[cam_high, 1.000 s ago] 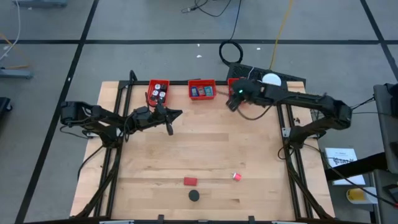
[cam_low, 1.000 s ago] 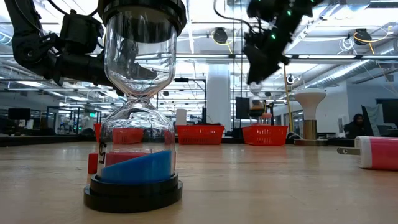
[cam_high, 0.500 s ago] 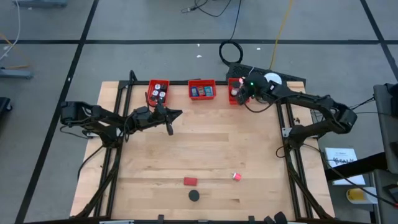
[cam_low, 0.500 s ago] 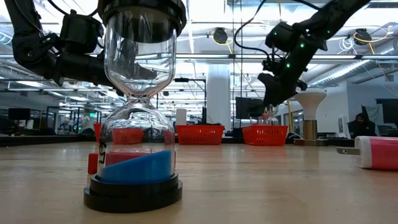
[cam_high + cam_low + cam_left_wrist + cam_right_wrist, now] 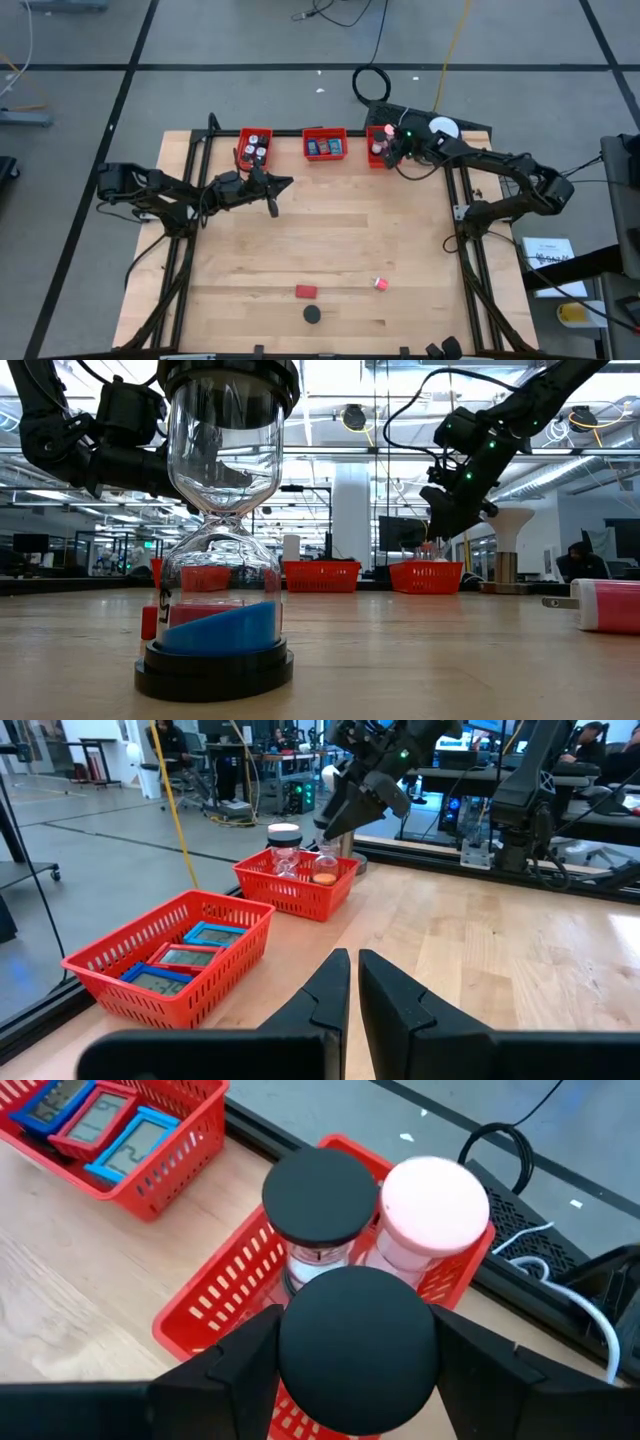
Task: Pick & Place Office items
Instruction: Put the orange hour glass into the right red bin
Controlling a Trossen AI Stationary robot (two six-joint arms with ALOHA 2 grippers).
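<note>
My right gripper (image 5: 358, 1355) is shut on a small hourglass with a black cap (image 5: 358, 1320). It hovers over the right red bin (image 5: 372, 131) at the table's far edge. That bin (image 5: 215, 1320) holds a black-capped hourglass (image 5: 320, 1195) and a pink-capped one (image 5: 435, 1205). My left gripper (image 5: 352, 982) is shut and holds nothing; it hangs over the table near the left bin (image 5: 255, 147). Near the table's front edge stand a blue-sand hourglass (image 5: 215, 560), a red block (image 5: 306, 291) and a pink bit (image 5: 381, 284). My right gripper pinches the hourglass by its black top cap (image 5: 300, 1342) between the two fingers, one on each side. The fingers come from above, pointing down. The hourglass hangs upright below them over the right bin; whether its foot touches the bin floor is hidden.
The middle red bin (image 5: 324, 144) holds flat blue and red devices (image 5: 165, 965). A white round lamp (image 5: 437, 127) stands just beyond the right bin. Bare wood lies between the bins and the items at the front edge. A person sits in the room far behind (image 5: 578, 560).
My right gripper, shut on the hourglass, has moved toward the table's far right corner and come down over the right red bin, slowing in the last half second. The left arm has kept still.
</note>
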